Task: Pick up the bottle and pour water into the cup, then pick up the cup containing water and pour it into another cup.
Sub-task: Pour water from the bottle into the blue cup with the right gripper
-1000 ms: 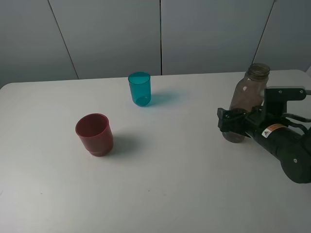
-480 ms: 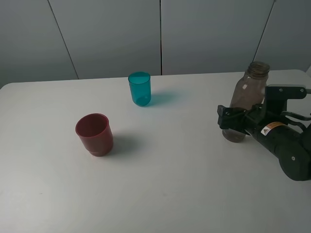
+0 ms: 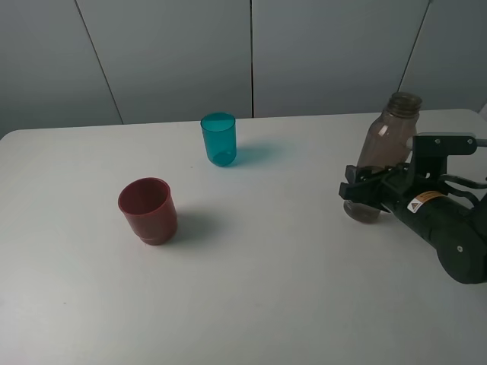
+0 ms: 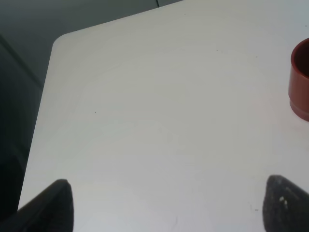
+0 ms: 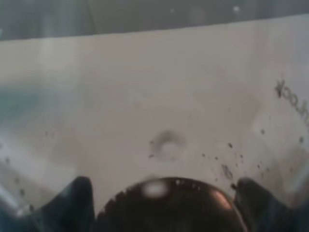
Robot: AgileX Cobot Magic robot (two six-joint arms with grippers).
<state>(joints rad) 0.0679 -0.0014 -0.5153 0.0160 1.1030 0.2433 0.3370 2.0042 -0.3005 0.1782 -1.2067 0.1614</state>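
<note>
the bottle [image 3: 384, 156] is clamped low by the right gripper [image 3: 364, 194] at the right side of the table [image 3: 304, 296]; the left gripper [image 4: 169, 195] is seen with jaws apart. the bottle is best lifted upright and carried steadily to the cup [image 3: 218, 139].

right arm [image 3: 449, 228] low, near-horizontal; right gripper [image 3: 362, 193] clamped on bottle [image 3: 389, 137]. left gripper [image 4: 168, 205]: jaws spread wide.

- Soft even light; the cup [image 3: 218, 139] and another cup [image 3: 148, 210] throw faint shadows rightward.
- Right wrist view hazy, probably looking through the bottle [image 5: 159, 96].
</note>
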